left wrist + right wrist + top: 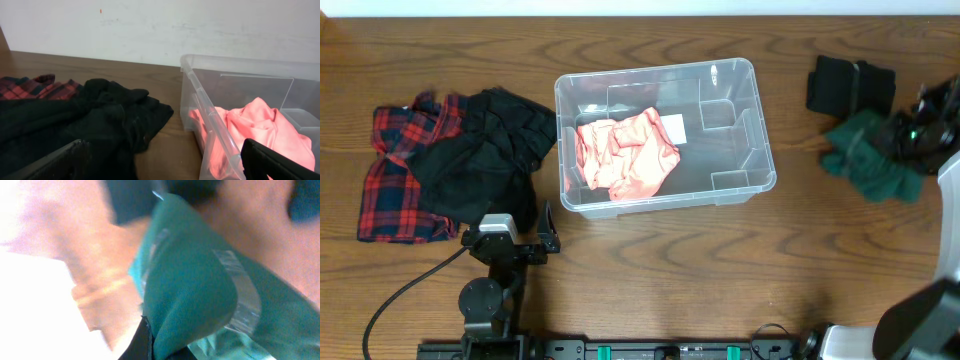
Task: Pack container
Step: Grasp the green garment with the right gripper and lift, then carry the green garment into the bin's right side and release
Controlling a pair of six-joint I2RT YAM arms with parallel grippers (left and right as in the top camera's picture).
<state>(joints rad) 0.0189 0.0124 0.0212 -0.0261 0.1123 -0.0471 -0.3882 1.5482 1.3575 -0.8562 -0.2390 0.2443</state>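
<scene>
Right jaws clamped shut on green cloth (868, 165), pinching fold for carry to container (720, 140). Left jaws wide apart, empty, parked near black garment (485, 150), likely next pick.

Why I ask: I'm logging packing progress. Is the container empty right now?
No, a crumpled pink garment lies inside the container, filling much of its left half.

Container (720, 150) holds pink garment (625, 152); black garment (485, 160) partly over plaid shirt (395, 190) left; green garment (868, 160) right.
</scene>
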